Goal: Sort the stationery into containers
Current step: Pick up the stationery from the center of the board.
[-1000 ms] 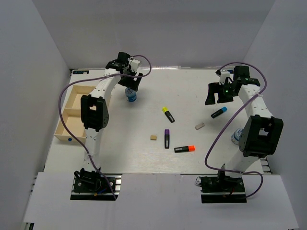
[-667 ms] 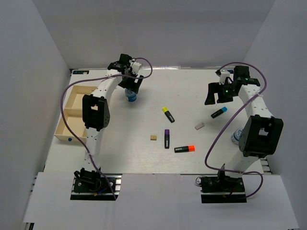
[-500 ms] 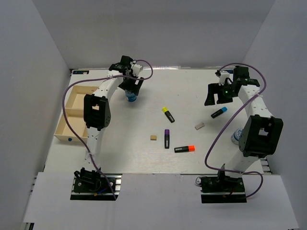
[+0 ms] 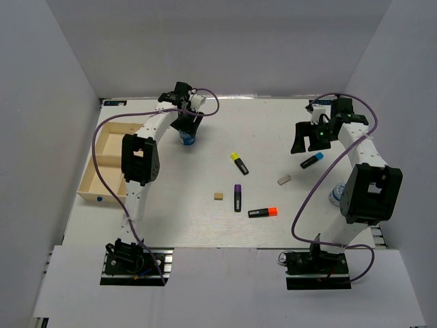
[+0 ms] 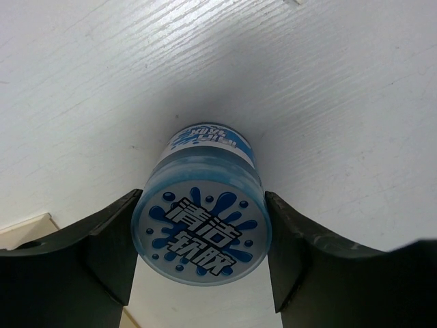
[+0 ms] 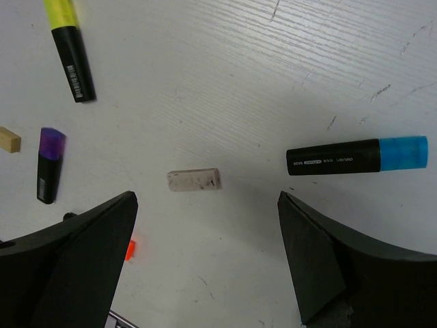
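My left arm reaches far out to 11 o'clock and bends down over a blue-and-white jar. The jar stands upright on the table, well apart from the wood tray at 9 o'clock. The left gripper squeezes the jar, one finger touching each side. My right arm reaches to 1 o'clock. The right gripper is spread wide and holds nothing. Under it lie the blue highlighter, cap pointing to 2 o'clock, and the grey eraser.

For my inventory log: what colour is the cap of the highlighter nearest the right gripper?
Blue; the highlighter shows best in the right wrist view.
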### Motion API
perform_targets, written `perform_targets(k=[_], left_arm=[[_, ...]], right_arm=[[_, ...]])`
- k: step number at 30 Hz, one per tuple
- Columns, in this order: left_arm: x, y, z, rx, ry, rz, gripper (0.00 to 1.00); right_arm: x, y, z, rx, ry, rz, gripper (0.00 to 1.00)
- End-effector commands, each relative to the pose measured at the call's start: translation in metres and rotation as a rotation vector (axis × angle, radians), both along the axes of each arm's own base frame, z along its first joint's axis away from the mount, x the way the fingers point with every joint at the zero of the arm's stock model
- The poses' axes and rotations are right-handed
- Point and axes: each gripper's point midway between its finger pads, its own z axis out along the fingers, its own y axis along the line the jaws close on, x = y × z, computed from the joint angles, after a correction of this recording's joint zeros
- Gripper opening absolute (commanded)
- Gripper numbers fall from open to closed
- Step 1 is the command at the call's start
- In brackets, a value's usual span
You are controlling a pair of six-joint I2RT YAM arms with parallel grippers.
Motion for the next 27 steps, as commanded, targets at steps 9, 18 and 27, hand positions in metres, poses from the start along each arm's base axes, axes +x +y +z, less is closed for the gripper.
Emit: perform_targets(k=[9, 18, 27], left_arm=[[0.006, -0.012, 0.063, -0.072, -0.116, -0.006, 0.4], [-0.025, 0.005, 0.198, -0.181, -0.335, 0.034, 0.2], [-0.067, 0.088, 0.232, 0.006, -0.432, 0.229, 0.16]], right_arm=[[0.004, 0.0, 0.01, -0.006, -0.044, 0.012, 0.89], [0.0, 0.002, 0.014, 0.001, -0.054, 0.017, 0.89], [0.001, 0.007, 0.019, 0.027, -0.052, 0.025, 0.89]])
